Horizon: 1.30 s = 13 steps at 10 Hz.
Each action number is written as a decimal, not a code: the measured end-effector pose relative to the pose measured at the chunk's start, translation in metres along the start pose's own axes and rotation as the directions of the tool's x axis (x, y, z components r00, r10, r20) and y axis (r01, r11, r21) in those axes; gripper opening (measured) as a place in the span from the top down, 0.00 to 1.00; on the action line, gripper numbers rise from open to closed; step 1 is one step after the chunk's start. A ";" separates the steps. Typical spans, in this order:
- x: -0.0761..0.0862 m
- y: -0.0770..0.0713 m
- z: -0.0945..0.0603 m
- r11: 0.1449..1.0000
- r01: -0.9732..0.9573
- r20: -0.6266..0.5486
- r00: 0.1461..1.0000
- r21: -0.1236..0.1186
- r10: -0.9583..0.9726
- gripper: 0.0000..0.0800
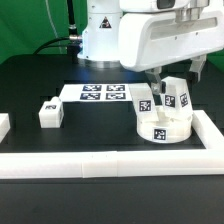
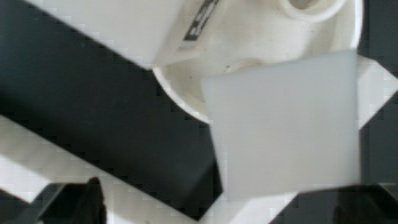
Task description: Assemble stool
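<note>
The round white stool seat lies on the black table at the exterior view's right. Two tagged legs stand on it, one toward the left and one toward the right. My gripper is over the right leg with its fingers on either side of it. In the wrist view the gripper is open. That leg fills the space between the fingers, close to one finger and apart from the other. The seat lies beyond it. A third leg lies loose on the table at the left.
The marker board lies behind the seat. A white border rail runs along the front and turns up the right side, close to the seat. A short white piece sits at the left edge. The rail shows in the wrist view.
</note>
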<state>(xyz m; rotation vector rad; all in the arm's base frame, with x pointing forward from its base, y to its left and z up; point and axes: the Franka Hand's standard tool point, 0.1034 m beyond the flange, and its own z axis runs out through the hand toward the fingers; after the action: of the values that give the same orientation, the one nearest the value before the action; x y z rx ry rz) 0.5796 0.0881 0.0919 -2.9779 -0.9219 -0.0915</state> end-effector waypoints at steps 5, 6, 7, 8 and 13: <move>0.000 -0.007 0.003 0.999 -0.040 0.002 0.999 0.004 0.040 0.30; 0.002 -0.009 0.002 0.999 -0.049 0.000 0.999 0.004 0.049 0.55; 0.005 -0.011 -0.001 0.999 -0.055 -0.004 0.998 0.003 0.055 0.72; 0.008 -0.013 -0.002 0.998 -0.066 -0.008 0.998 0.004 0.066 0.94; 0.009 -0.015 -0.004 0.999 -0.042 -0.005 0.999 -0.001 0.042 1.00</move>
<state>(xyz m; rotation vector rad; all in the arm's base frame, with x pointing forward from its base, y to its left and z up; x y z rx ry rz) 0.5788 0.1052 0.0966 -2.9949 -0.8585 -0.0994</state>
